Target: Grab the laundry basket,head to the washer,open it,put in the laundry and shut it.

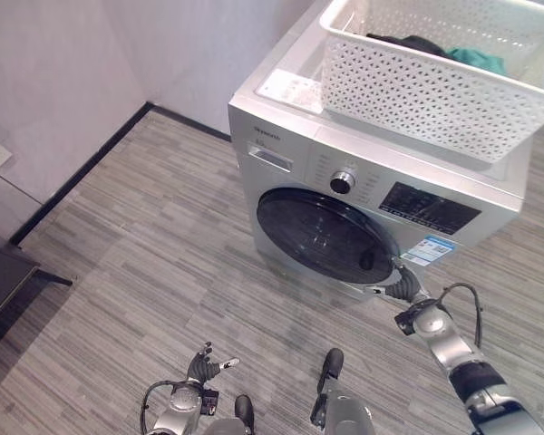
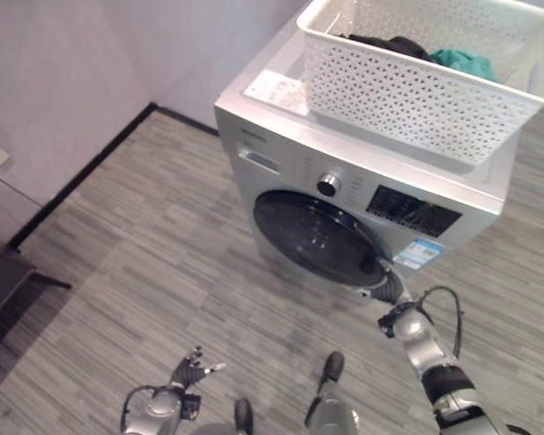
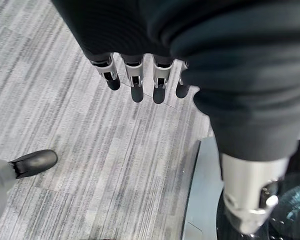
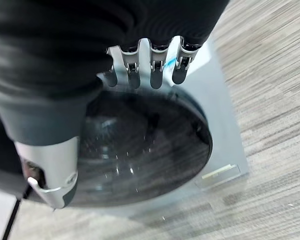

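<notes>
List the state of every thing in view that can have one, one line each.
Washer door: shut.
Laundry basket: upright on top of the washer, holding dark and teal laundry.
Right hand: open, fingers straight, at the door's edge.
Left hand: open, low over the floor, holding nothing.

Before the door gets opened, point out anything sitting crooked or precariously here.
The white laundry basket rests square on top of the washer, in line with its edges, its base wholly within the top. Dark and teal clothes lie inside. The round door looks closed, the right hand at its rim.
</notes>
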Robot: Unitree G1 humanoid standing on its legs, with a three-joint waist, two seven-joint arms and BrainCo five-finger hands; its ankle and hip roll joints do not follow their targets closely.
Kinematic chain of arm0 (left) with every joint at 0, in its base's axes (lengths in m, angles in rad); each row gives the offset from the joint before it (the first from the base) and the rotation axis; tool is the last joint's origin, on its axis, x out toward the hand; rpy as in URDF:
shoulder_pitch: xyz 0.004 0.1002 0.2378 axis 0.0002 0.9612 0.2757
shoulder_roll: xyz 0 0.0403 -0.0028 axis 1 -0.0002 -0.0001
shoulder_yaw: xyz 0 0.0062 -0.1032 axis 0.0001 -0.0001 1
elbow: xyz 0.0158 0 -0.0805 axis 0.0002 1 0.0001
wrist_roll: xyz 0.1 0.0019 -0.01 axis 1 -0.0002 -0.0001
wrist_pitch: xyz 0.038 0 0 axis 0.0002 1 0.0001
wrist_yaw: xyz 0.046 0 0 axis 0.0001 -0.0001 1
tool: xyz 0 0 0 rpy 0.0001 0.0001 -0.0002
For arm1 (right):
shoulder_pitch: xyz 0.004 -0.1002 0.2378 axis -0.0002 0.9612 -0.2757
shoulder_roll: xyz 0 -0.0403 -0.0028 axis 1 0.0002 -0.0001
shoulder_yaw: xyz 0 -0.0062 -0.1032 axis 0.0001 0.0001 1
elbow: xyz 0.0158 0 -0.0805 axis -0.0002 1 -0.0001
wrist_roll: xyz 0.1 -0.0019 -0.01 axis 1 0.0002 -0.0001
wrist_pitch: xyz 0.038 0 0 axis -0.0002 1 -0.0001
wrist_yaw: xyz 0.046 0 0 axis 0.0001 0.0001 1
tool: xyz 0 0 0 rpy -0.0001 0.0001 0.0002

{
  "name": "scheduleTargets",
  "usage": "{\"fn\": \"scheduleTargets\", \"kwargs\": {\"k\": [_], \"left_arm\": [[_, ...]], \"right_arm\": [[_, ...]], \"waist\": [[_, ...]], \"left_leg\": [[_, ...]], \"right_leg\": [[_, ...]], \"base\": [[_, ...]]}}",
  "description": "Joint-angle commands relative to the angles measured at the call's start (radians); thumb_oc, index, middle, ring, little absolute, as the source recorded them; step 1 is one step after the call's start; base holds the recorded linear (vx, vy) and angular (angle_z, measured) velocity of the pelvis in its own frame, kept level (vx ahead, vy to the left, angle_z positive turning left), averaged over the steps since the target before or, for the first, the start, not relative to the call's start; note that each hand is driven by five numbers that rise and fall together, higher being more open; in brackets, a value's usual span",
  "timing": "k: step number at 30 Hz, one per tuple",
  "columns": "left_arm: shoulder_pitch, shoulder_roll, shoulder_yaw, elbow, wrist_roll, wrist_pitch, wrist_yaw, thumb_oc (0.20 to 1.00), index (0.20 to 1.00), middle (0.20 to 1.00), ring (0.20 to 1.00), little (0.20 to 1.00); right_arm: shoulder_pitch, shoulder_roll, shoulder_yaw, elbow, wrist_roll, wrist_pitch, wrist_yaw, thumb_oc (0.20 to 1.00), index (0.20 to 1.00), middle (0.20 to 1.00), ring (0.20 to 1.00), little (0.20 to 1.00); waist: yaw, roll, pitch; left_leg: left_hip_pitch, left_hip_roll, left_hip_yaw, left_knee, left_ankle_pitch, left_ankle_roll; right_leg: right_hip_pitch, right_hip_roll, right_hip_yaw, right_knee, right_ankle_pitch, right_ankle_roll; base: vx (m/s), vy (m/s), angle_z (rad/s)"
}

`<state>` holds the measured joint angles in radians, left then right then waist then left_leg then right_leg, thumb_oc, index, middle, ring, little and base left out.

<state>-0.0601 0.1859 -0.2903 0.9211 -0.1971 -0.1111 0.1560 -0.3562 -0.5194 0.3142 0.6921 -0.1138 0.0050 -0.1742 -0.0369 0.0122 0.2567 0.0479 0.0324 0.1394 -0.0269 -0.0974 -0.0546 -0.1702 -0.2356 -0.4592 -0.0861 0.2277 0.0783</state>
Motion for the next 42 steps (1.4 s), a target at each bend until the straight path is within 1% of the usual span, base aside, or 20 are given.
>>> {"fn": "scheduleTargets", "kwargs": {"k": [1, 4, 5, 6, 7, 8, 11, 12, 13, 14, 16, 18, 19, 20, 22, 26, 33, 36, 41, 42], "left_arm": [[-0.034, -0.008, -0.029, -0.001, -0.031, -0.045, 0.032, 1.0, 1.0, 1.0, 1.0, 1.0], [-0.035, -0.007, -0.045, -0.012, -0.038, -0.054, 0.038, 1.0, 1.0, 1.0, 1.0, 1.0], [-0.032, -0.003, -0.06, -0.029, -0.044, -0.06, 0.041, 1.0, 1.0, 1.0, 1.0, 1.0], [-0.033, -0.003, -0.059, -0.029, -0.044, -0.06, 0.042, 1.0, 1.0, 1.0, 1.0, 1.0], [-0.031, -0.001, -0.073, -0.044, -0.05, -0.062, 0.035, 1.0, 1.0, 1.0, 1.0, 1.0], [-0.031, -0.001, -0.073, -0.044, -0.05, -0.062, 0.035, 1.0, 1.0, 1.0, 1.0, 1.0], [-0.035, 0.0, -0.08, -0.049, -0.054, -0.067, 0.034, 1.0, 1.0, 1.0, 1.0, 1.0], [-0.039, -0.005, -0.073, -0.035, -0.058, -0.063, 0.032, 1.0, 1.0, 1.0, 1.0, 1.0], [-0.039, -0.005, -0.073, -0.035, -0.058, -0.063, 0.032, 1.0, 1.0, 1.0, 1.0, 1.0], [-0.044, -0.017, -0.056, -0.007, -0.055, -0.057, 0.038, 1.0, 1.0, 1.0, 1.0, 1.0], [-0.048, -0.032, -0.053, 0.018, -0.045, -0.053, 0.038, 1.0, 1.0, 1.0, 1.0, 1.0], [-0.061, -0.046, -0.052, 0.032, -0.035, -0.046, 0.036, 1.0, 1.0, 1.0, 1.0, 1.0], [-0.061, -0.045, -0.054, 0.032, -0.035, -0.046, 0.036, 1.0, 1.0, 1.0, 1.0, 1.0], [-0.064, -0.048, -0.056, 0.03, -0.033, -0.044, 0.036, 1.0, 1.0, 1.0, 1.0, 1.0], [-0.074, -0.056, -0.068, 0.009, -0.025, -0.036, 0.035, 1.0, 1.0, 1.0, 1.0, 1.0], [-0.074, -0.056, -0.08, -0.003, -0.015, -0.031, 0.031, 1.0, 1.0, 1.0, 1.0, 1.0], [-0.061, -0.042, -0.082, -0.02, -0.044, -0.046, 0.032, 1.0, 1.0, 1.0, 1.0, 1.0], [-0.057, -0.04, -0.087, -0.029, -0.075, -0.055, 0.036, 1.0, 1.0, 1.0, 1.0, 1.0], [-0.05, -0.037, -0.098, -0.045, -0.102, -0.064, 0.034, 1.0, 1.0, 1.0, 1.0, 1.0], [-0.052, -0.04, -0.104, -0.046, -0.112, -0.065, 0.039, 1.0, 1.0, 1.0, 1.0, 1.0]], "right_arm": [[-0.086, 0.023, 0.046, 0.046, -0.005, -0.018, -0.046, 1.0, 1.0, 1.0, 1.0, 1.0], [-0.152, 0.019, 0.07, 0.108, 0.008, -0.023, -0.059, 1.0, 1.0, 1.0, 1.0, 1.0], [-0.228, -0.006, 0.086, 0.173, 0.006, -0.023, -0.074, 1.0, 1.0, 1.0, 1.0, 1.0], [-0.229, -0.006, 0.086, 0.175, 0.006, -0.024, -0.074, 1.0, 1.0, 1.0, 1.0, 1.0], [-0.295, -0.044, 0.103, 0.22, -0.002, -0.026, -0.076, 1.0, 1.0, 1.0, 1.0, 1.0], [-0.297, -0.045, 0.103, 0.221, -0.002, -0.027, -0.076, 1.0, 1.0, 1.0, 1.0, 1.0], [-0.385, -0.112, 0.103, 0.268, 0.014, -0.03, -0.092, 1.0, 1.0, 1.0, 1.0, 1.0], [-0.394, -0.138, 0.099, 0.224, 0.003, -0.024, -0.103, 1.0, 1.0, 1.0, 1.0, 1.0], [-0.394, -0.138, 0.099, 0.223, 0.003, -0.023, -0.103, 1.0, 1.0, 1.0, 1.0, 1.0], [-0.344, -0.186, 0.056, 0.055, -0.032, -0.013, -0.126, 1.0, 1.0, 1.0, 1.0, 1.0], [-0.249, -0.21, -0.022, -0.101, -0.085, -0.006, -0.159, 1.0, 1.0, 1.0, 1.0, 1.0], [-0.133, -0.195, -0.111, -0.231, -0.117, -0.002, -0.181, 1.0, 1.0, 1.0, 1.0, 1.0], [-0.128, -0.195, -0.115, -0.235, -0.118, 0.0, -0.18, 1.0, 1.0, 1.0, 1.0, 1.0], [-0.091, -0.187, -0.148, -0.278, -0.126, 0.004, -0.188, 1.0, 1.0, 1.0, 1.0, 1.0], [0.007, -0.151, -0.236, -0.385, -0.139, 0.011, -0.209, 1.0, 1.0, 1.0, 1.0, 1.0], [0.048, -0.119, -0.276, -0.439, -0.143, 0.011, -0.227, 1.0, 1.0, 1.0, 1.0, 1.0], [-0.039, -0.093, -0.194, -0.333, -0.12, 0.003, -0.221, 1.0, 1.0, 1.0, 1.0, 1.0], [-0.116, -0.064, -0.133, -0.24, -0.098, 0.003, -0.225, 1.0, 1.0, 1.0, 1.0, 1.0], [-0.187, -0.032, -0.077, -0.154, -0.061, -0.007, -0.225, 1.0, 1.0, 1.0, 1.0, 1.0], [-0.212, -0.008, -0.054, -0.12, -0.045, -0.009, -0.23, 1.0, 1.0, 1.0, 1.0, 1.0]], "waist": [[0.023, -0.034, 0.016], [0.031, -0.024, 0.029], [0.036, -0.012, 0.04], [0.035, -0.011, 0.04], [0.037, 0.0, 0.049], [0.036, 0.001, 0.048], [0.032, 0.015, 0.055], [0.023, 0.019, 0.052], [0.024, 0.019, 0.052], [0.004, 0.016, 0.05], [-0.015, 0.016, 0.042], [-0.034, 0.013, 0.04], [-0.032, 0.012, 0.039], [-0.038, 0.012, 0.039], [-0.052, 0.005, 0.038], [-0.054, 0.001, 0.039], [-0.031, 0.001, 0.051], [-0.017, 0.011, 0.062], [-0.009, 0.02, 0.066], [-0.003, 0.024, 0.068]], "left_leg": [[0.07, 0.028, -0.022, 0.05, -0.117, 0.0], [0.041, 0.03, -0.028, 0.057, -0.108, -0.005], [0.017, 0.029, -0.035, 0.065, -0.104, -0.008], [0.016, 0.03, -0.036, 0.065, -0.104, -0.008], [-0.008, 0.025, -0.037, 0.082, -0.106, -0.009], [-0.009, 0.025, -0.037, 0.082, -0.106, -0.009], [-0.034, 0.02, -0.036, 0.095, -0.104, -0.014], [-0.037, 0.024, -0.029, 0.087, -0.098, -0.018], [-0.037, 0.024, -0.029, 0.087, -0.098, -0.018], [-0.032, 0.031, -0.024, 0.072, -0.091, -0.022], [-0.021, 0.039, -0.02, 0.05, -0.086, -0.022], [-0.012, 0.048, -0.018, 0.031, -0.086, -0.021], [-0.012, 0.048, -0.018, 0.031, -0.086, -0.021], [-0.01, 0.05, -0.015, 0.029, -0.085, -0.021], [-0.004, 0.056, -0.013, 0.023, -0.088, -0.02], [0.003, 0.058, -0.011, 0.014, -0.09, -0.018], [-0.005, 0.051, -0.018, 0.002, -0.083, -0.018], [-0.02, 0.048, -0.025, 0.003, -0.077, -0.019], [-0.036, 0.047, -0.032, 0.005, -0.07, -0.021], [-0.042, 0.047, -0.034, 0.007, -0.069, -0.022]], "right_leg": [[-0.123, -0.054, 0.087, 0.027, -0.002, 0.097], [-0.143, -0.054, 0.089, 0.027, -0.001, 0.095], [-0.157, -0.056, 0.093, 0.026, 0.0, 0.093], [-0.158, -0.057, 0.093, 0.027, 0.0, 0.093], [-0.173, -0.06, 0.098, 0.027, 0.002, 0.093], [-0.173, -0.06, 0.098, 0.027, 0.002, 0.093], [-0.193, -0.06, 0.109, 0.025, 0.004, 0.092], [-0.204, -0.055, 0.116, 0.024, 0.003, 0.091], [-0.205, -0.054, 0.116, 0.024, 0.003, 0.091], [-0.212, -0.044, 0.124, 0.025, 0.001, 0.089], [-0.22, -0.031, 0.126, 0.026, 0.0, 0.088], [-0.226, -0.021, 0.131, 0.025, 0.0, 0.088], [-0.226, -0.02, 0.131, 0.025, 0.0, 0.088], [-0.228, -0.019, 0.131, 0.025, 0.0, 0.089], [-0.233, -0.013, 0.133, 0.027, -0.001, 0.091], [-0.237, -0.011, 0.137, 0.027, 0.002, 0.093], [-0.257, -0.017, 0.137, 0.034, 0.011, 0.095], [-0.268, -0.025, 0.135, 0.039, 0.011, 0.094], [-0.277, -0.03, 0.133, 0.041, 0.011, 0.091], [-0.279, -0.03, 0.132, 0.042, 0.01, 0.09]], "base": [[-0.02, -0.017, 0.15], [-0.02, -0.036, 0.12], [-0.03, -0.033, 0.03], [-0.01, -0.031, 0.07], [0.01, -0.014, 0.08], [0.01, -0.021, 0.09], [0.03, -0.009, 0.06], [0.03, -0.001, 0.03], [0.06, -0.001, 0.02], [0.06, -0.014, -0.02], [0.05, -0.021, 0.0], [0.03, -0.013, -0.02], [0.02, -0.004, -0.06], [0.01, -0.015, -0.13], [0.01, -0.025, -0.1], [0.0, 0.0, 0.0], [0.0, -0.001, -0.01], [0.0, 0.0, 0.0], [0.0, 0.001, 0.06], [0.02, 0.009, 0.06]]}}
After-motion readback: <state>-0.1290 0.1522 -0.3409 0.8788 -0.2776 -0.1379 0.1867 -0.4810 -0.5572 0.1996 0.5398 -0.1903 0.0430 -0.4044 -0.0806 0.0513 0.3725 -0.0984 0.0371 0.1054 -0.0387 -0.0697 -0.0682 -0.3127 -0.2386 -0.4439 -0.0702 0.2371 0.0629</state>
